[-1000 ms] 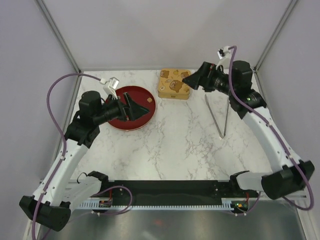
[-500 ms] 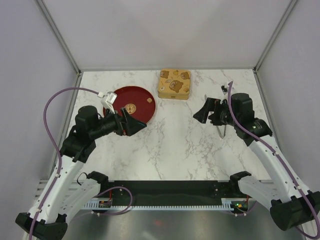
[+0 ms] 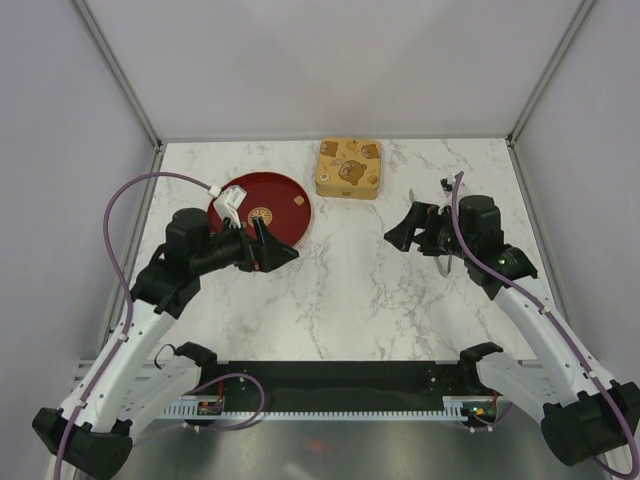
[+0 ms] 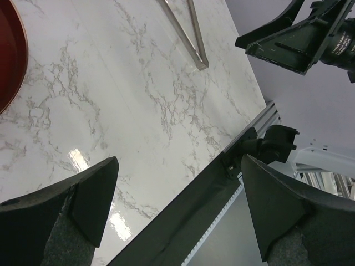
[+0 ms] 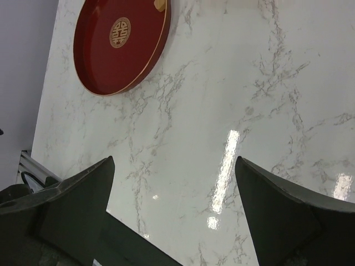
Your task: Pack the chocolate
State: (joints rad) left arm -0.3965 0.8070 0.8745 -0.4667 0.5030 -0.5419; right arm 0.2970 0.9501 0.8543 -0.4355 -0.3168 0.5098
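Note:
One small light-brown chocolate [image 3: 297, 201] lies in the red dish [image 3: 240, 196], near its right rim; it also shows in the right wrist view, chocolate [image 5: 160, 4], at the top edge. My left gripper [image 3: 284, 249] hangs open over the dish's near right edge, pointing right, with nothing between its fingers [image 4: 94, 194]. My right gripper [image 3: 394, 231] stands open above bare marble right of centre, pointing left toward the dish [image 5: 119, 61], and holds nothing. The left gripper [image 4: 178, 166] looks across the table at the right arm.
A square gold tin [image 3: 349, 167] with bear pictures stands at the back, right of the dish. Metal tongs [image 4: 188, 27] lie on the marble at the right, mostly under my right arm in the top view. Frame posts and walls close in the table.
The right gripper has pulled back from beside the tin toward the near right. The left gripper has drawn off the dish's middle to its near right edge. Both stayed open.

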